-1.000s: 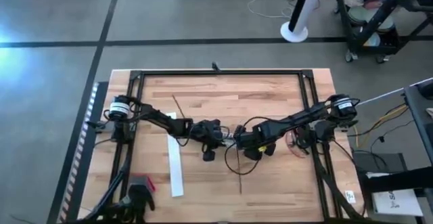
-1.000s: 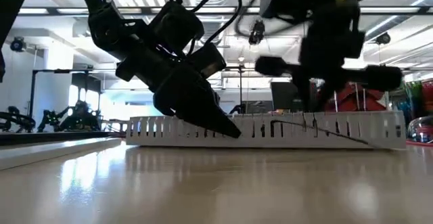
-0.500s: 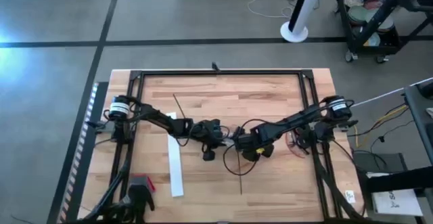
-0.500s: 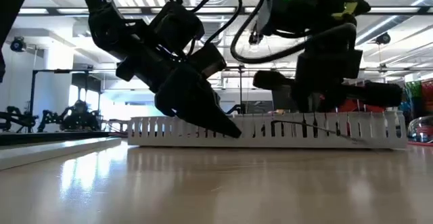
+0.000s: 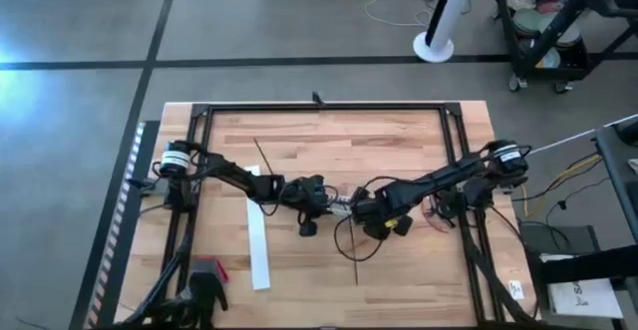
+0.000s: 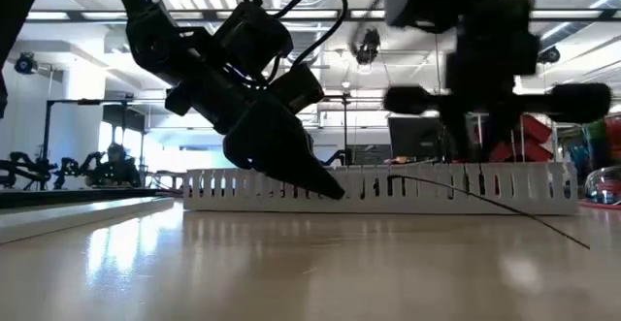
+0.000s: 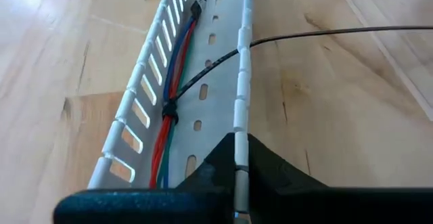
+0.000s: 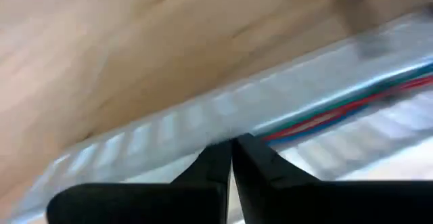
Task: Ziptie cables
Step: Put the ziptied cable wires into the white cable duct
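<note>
left gripper sat at the table's middle, fingers pinched closed on the side wall of a white slotted cable tray. in the low view its dark tapered tip angled down onto the front wall of the tray. right gripper was just beside it, coming in from the right side of the table; its fingers were pressed together with nothing visibly between them, hovering over the tray in the right wrist view, which was blurred. in the low view the right arm's gripper body hung above the tray, clear of the table top.

cables lay inside the tray: red, blue and green wires running along its length, bundled by a dark ziptie wrapped around them. the ziptie's long thin tail went out over the tray wall and across the wooden table. in the low view that tail arced from the tray down to the table on the right. cables also showed as red, green, blue streaks in the right wrist view.

elsewhere on the table in the high view: a long white flat strip to the left of the grippers, and a thin dark stick lying apart, further back.
</note>
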Robot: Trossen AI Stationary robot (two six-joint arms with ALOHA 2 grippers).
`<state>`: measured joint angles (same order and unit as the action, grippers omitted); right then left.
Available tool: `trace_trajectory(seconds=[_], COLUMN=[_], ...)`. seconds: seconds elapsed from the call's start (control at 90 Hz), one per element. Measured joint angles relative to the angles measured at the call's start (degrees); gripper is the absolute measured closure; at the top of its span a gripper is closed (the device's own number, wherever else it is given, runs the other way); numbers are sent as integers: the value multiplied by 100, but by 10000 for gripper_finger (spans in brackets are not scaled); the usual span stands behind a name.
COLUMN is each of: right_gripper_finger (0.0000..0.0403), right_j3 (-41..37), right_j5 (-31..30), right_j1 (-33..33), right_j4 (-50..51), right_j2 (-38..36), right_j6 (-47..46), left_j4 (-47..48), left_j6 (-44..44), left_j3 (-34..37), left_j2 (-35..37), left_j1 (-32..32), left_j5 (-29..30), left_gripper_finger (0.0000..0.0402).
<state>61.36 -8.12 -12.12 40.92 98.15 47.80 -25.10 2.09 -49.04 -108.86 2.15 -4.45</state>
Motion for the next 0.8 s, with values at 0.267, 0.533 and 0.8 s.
trace_trajectory(seconds=[0.267,0.533,0.8], right_gripper_finger=[403,403,403], right_j3=[-66,-64,-29], right_j5=[-544,-789,-604], right_j1=[4,-186,-389], right_j4=[-245,203,499], right_j2=[386,606,348], right_j6=[746,728,413], left_j4=[-15,-14,39], left_j6=[-4,-2,-4], left_j3=[0,2,7], left_j2=[0,0,4], left_j1=[-2,-2,0], left_j5=[4,22,33], left_gripper_finger=[402,402,402])
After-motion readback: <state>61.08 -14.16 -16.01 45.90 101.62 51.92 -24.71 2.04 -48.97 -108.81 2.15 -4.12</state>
